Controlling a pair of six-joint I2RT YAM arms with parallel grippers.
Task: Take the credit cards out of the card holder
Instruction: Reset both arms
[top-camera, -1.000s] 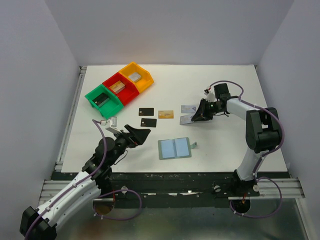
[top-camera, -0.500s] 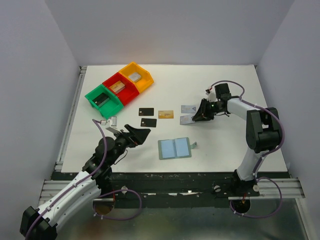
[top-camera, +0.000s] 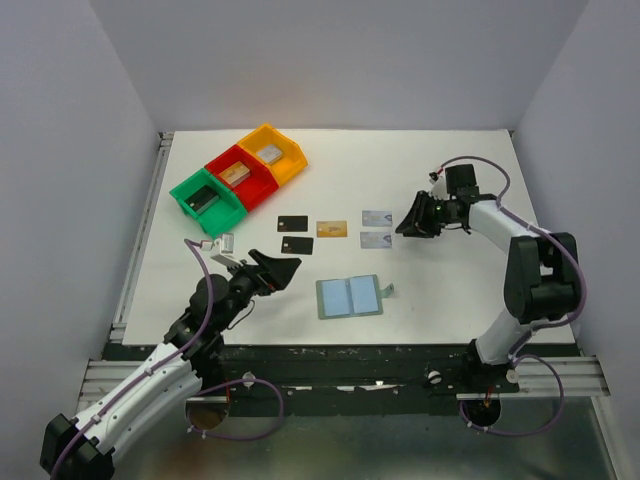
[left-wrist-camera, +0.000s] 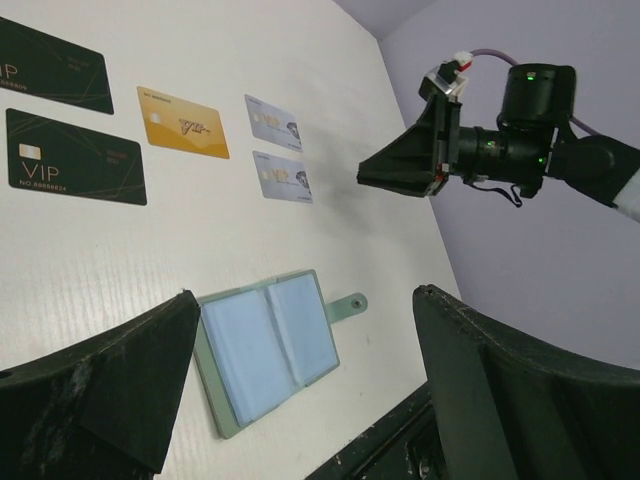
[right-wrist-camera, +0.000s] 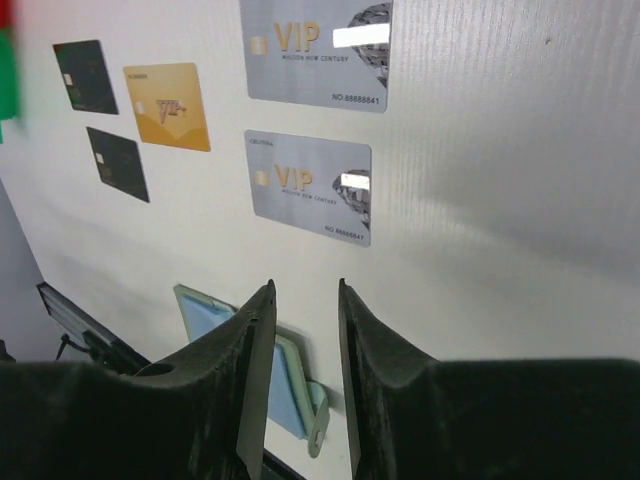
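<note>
The card holder (top-camera: 349, 297) lies open and flat near the table's front, its pale blue panels up (left-wrist-camera: 265, 345). Behind it the credit cards lie flat in a loose row: two black (top-camera: 292, 223) (top-camera: 297, 244), one gold (top-camera: 332, 229), two silvery (top-camera: 377, 217) (top-camera: 375, 239). My right gripper (top-camera: 403, 229) hovers just right of the silvery cards (right-wrist-camera: 310, 186), jaws a little apart and holding nothing (right-wrist-camera: 305, 285). My left gripper (top-camera: 283, 266) hangs wide open left of the holder, with nothing in it (left-wrist-camera: 305, 295).
Green (top-camera: 207, 200), red (top-camera: 240, 175) and yellow (top-camera: 272, 153) bins with black, gold and silvery cards in them stand in a diagonal row at the back left. White walls close the table on three sides. A metal rail runs along the near edge.
My right gripper has let go of the second silvery card, which now lies flat in front of the other. The gripper has opened and pulled back to the right. The left arm is still.
</note>
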